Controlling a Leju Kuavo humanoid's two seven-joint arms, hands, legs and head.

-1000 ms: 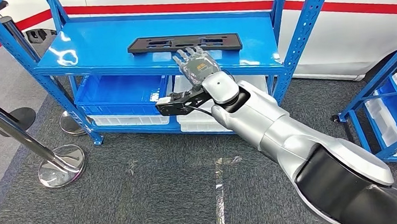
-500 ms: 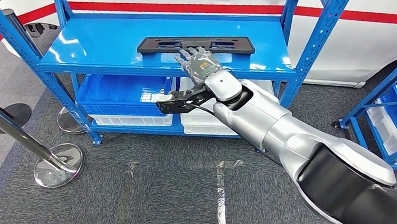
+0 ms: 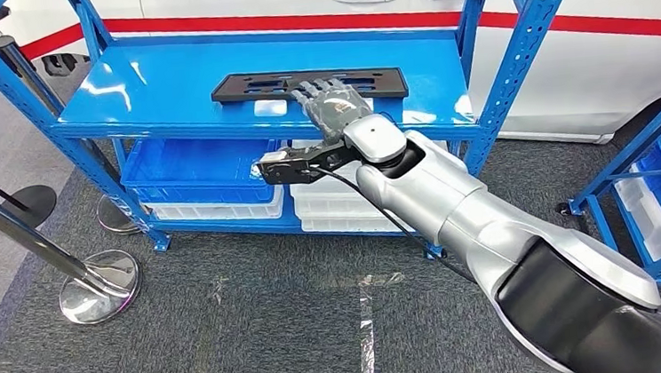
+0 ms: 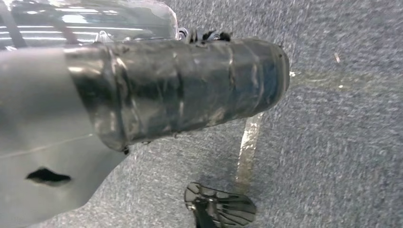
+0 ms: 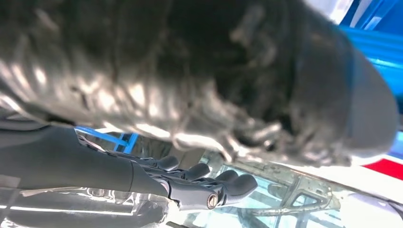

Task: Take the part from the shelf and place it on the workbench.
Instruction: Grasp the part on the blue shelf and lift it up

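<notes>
Reaching over the blue shelf (image 3: 167, 79) since that's where the flat black part (image 3: 257, 85) lies, flat on the top level, near its front edge. My right hand (image 3: 331, 106) hovers over it, fingers (image 5: 237, 183) spread apart, gripping nothing yet. Wrist cam gets the fingertips up close; head cam shows the overall layout.

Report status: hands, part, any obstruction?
Right hand flat over the black part, no grip yet. Part lies on blue shelf. Left hand empty, whether open or closed unclear. Nothing blocking.

Black part (image 3: 308, 83) on glossy blue shelf (image 3: 167, 79); grey speckled carpet (image 3: 258, 335).
</notes>
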